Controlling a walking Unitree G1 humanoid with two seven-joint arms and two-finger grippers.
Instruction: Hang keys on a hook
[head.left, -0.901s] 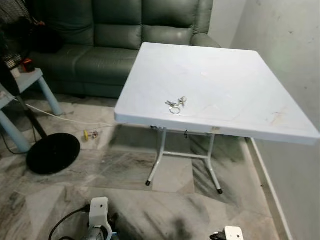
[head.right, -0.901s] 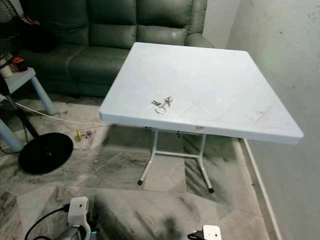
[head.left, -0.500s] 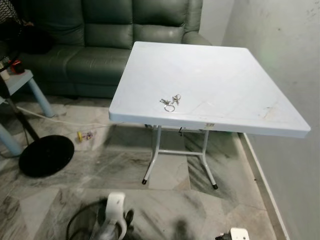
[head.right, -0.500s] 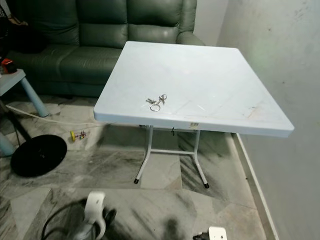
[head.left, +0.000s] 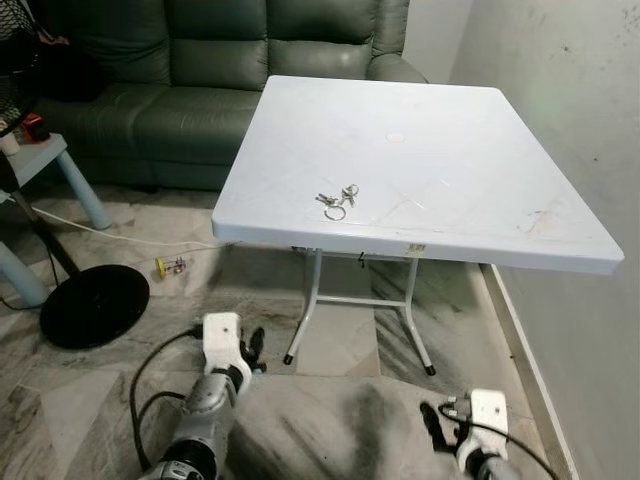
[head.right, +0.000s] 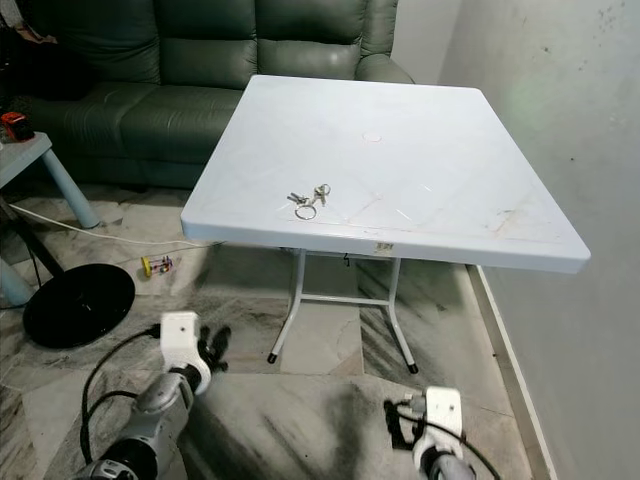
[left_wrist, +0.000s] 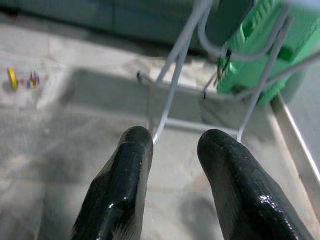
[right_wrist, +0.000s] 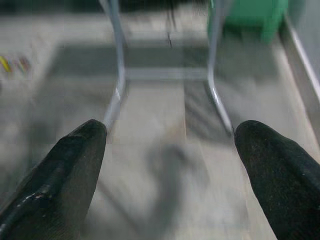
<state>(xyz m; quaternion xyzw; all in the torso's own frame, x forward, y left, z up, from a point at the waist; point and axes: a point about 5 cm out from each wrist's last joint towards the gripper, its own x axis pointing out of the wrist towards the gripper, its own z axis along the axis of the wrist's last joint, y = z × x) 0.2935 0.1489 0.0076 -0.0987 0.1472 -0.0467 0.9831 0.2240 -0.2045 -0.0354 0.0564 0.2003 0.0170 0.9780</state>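
left gripper (head.left: 255, 347) risen into view since a moment ago, low over the floor, fingers a little apart, empty | keys (head.left: 338, 201) on white folding table (head.left: 480, 190) near front edge, untouched | right gripper (head.right: 398, 425) likewise raised, fingers wide apart | reach for keys beginning, no hook seen

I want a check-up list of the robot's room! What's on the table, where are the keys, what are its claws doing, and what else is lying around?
Surface: white folding table, bare apart from the keys.
Job's things: keys lie near the table's front edge; no hook seen.
Clutter: small yellow item on the floor; green bin under the table.
Grippers: left gripper low over the floor, fingers slightly apart, empty; right gripper low, wide open, empty.
Cables: white cord across the floor; black cable on the left arm.
Surroundings: green sofa, black fan base, light blue side table, wall on the right.
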